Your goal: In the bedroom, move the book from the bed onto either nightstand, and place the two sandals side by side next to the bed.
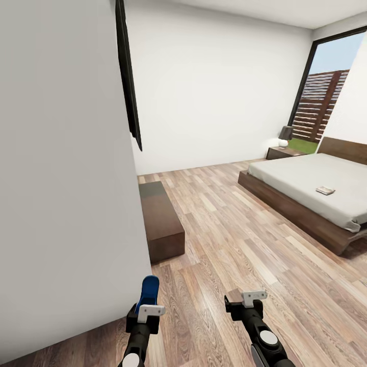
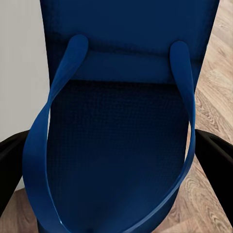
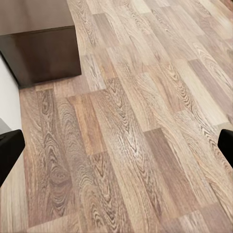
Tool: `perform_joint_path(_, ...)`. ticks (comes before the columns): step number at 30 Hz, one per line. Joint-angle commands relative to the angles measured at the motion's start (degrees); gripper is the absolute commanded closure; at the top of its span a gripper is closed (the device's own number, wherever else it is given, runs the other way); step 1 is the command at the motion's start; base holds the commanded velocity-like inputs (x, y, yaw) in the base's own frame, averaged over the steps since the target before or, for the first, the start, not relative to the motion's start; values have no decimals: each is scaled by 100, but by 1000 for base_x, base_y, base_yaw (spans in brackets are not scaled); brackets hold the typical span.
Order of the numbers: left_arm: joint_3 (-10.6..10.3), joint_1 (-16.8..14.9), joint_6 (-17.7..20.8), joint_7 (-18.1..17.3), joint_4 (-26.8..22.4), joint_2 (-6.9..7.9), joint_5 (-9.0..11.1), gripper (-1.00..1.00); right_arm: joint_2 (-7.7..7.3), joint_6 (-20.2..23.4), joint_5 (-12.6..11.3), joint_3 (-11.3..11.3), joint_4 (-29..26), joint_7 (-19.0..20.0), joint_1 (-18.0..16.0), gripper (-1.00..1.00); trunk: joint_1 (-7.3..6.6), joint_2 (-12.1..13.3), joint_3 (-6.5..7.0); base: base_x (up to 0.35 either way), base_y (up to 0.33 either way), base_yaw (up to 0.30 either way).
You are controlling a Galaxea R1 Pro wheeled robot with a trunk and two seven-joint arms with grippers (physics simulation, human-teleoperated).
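White walls (image 1: 214, 86), wood-plank floor (image 1: 239, 255), low brown bench (image 1: 160, 221), black-framed window (image 1: 326, 102).

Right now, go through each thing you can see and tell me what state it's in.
left gripper: shut on a blue sandal, held above the floor.
right gripper: open, its fingers wide apart over the wood floor.
book: closed, lying flat on the mattress.
bed: grey mattress, bare apart from the book.
nightstand: beside the bed, carrying a lamp.
low dark bench: standing against the wall.

blue sandal (image 1: 150, 291) upright in left gripper (image 1: 148, 306), book (image 1: 324, 190) flat on grey bed (image 1: 306, 178)
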Motion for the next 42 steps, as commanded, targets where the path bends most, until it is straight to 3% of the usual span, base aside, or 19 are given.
perform_joint_path(1,-31,-10,-37,41,-3,7,58,100,-8,30,-37,26,-10,-53,-5,-100,2,-9,-10,0,0,0)
perform_joint_path(42,-32,-10,-35,41,-2,7,61,100,-8,30,-35,25,-10,-56,-5,-100,2,-9,-10,0,0,262)
